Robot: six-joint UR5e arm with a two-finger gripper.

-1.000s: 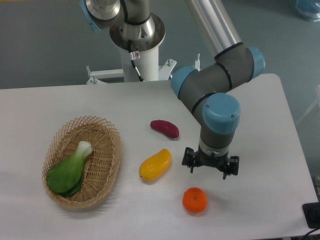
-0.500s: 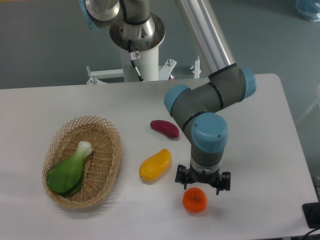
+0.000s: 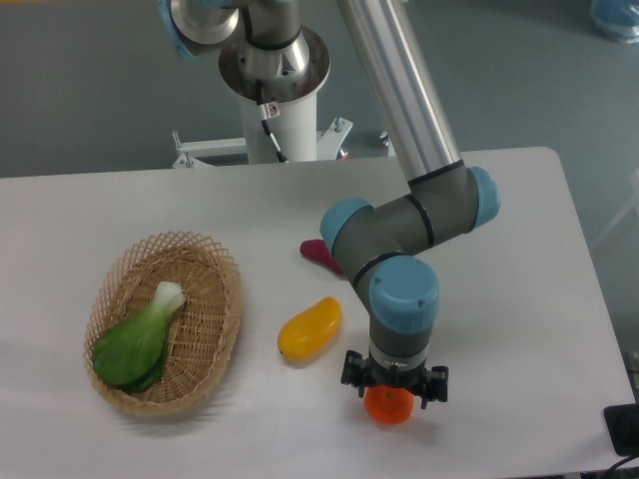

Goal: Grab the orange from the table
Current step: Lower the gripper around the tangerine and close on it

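Jaws shifted over orange (image 3: 388, 406), partly covering

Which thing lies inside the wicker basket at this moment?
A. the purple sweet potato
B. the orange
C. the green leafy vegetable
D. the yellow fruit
C: the green leafy vegetable rests within the wicker basket, while the other items lie on the table outside it.

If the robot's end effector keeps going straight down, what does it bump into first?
Most likely the orange, which sits right under the end effector. One overhead view cannot show the gap between them.
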